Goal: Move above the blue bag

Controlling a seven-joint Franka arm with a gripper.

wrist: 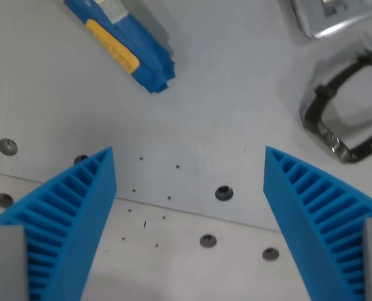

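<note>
Pincer (189,157) released, blue ribbed fingers (79,207) spread wide over grey worktop (223,106) (nothing between them), blue bag (120,41) up-left of pincer, black wristwatch (346,110) up-right of pincer.

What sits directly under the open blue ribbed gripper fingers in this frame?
Only bare grey table with bolt holes lies beneath the gripper. The blue bag with a yellow label lies toward the upper left, partly cut off. The fingers hide the table beneath them.

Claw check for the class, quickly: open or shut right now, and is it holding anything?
Claw: open, fingers spread wide, holding nothing; only bare table between them, and the blue bag lies apart at upper left.
</note>
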